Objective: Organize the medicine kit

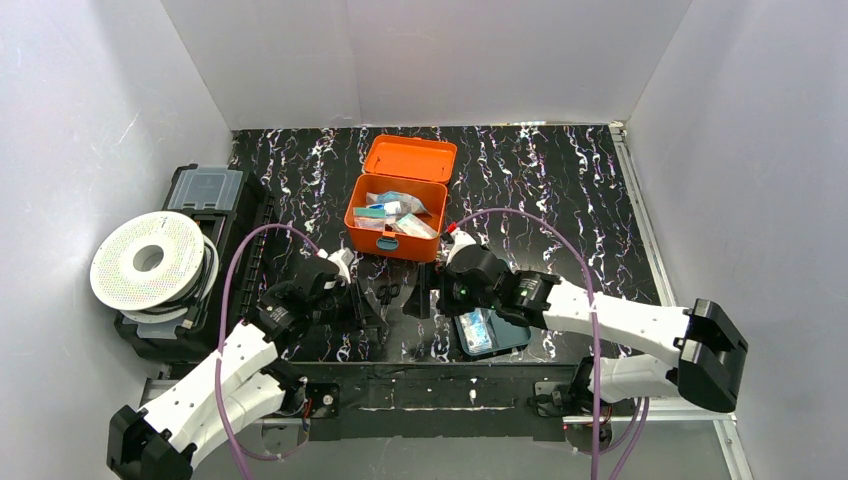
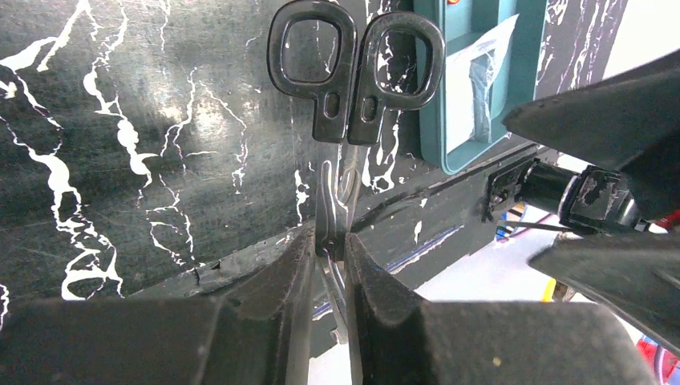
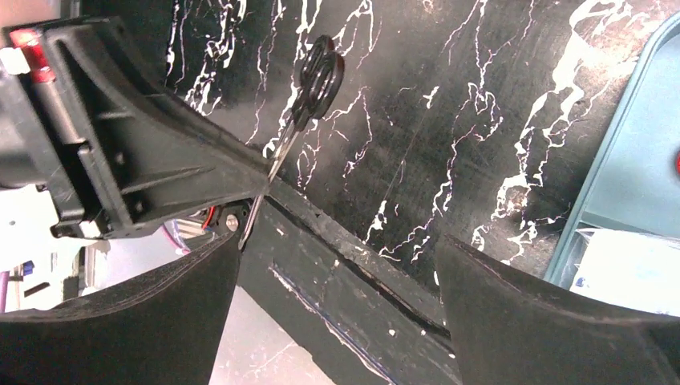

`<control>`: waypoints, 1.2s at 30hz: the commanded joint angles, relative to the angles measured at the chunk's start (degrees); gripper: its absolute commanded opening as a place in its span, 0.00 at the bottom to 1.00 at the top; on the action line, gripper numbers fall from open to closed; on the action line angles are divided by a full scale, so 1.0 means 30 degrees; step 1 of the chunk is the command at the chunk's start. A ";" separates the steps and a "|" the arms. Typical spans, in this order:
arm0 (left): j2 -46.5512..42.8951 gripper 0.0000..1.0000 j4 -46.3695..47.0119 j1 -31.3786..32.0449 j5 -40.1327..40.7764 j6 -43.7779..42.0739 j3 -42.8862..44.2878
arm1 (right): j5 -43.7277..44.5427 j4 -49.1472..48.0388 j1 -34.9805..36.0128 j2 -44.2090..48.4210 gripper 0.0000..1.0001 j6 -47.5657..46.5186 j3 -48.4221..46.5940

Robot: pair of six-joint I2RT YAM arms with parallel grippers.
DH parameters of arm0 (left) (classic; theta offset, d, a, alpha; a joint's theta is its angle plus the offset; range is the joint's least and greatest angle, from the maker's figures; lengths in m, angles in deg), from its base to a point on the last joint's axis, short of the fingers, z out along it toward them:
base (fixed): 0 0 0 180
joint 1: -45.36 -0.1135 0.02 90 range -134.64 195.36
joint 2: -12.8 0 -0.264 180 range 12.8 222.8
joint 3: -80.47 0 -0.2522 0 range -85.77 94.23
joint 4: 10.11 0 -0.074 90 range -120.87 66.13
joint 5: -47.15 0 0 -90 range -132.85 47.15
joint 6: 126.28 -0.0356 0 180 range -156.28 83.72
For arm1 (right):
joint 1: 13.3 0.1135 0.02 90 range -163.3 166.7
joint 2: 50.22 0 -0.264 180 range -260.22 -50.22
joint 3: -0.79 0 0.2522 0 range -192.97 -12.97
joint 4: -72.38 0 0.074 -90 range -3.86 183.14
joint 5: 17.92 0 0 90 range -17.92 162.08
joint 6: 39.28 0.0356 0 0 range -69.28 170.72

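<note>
At the near edge of the black, white-veined marbled surface, the left end effector is clenched on the blades of black-handled metal scissors. Just beside it, the right end effector gapes released, next to a dark teal divided plastic tray. Farther back, the bright orange rectangular plastic medicine kit sits lid-open, with bare surface on either side.
</note>
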 commanded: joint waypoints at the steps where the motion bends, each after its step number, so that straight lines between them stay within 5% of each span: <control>1: -0.0729 0.00 -0.0353 0.0544 -0.0110 0.0334 -0.0032 | 0.0983 -0.1217 0.0161 -0.0746 0.93 0.1052 -0.1387; 27: -0.1471 0.00 -0.0021 0.1277 -0.1381 -0.0228 0.0642 | 0.1467 -0.1542 0.0148 -0.3936 0.62 0.2373 -0.3698; 36: -0.1841 0.00 0.0622 0.1324 -0.1855 -0.0368 0.0414 | 0.1018 -0.1864 0.0156 -0.4282 0.28 0.2527 -0.3972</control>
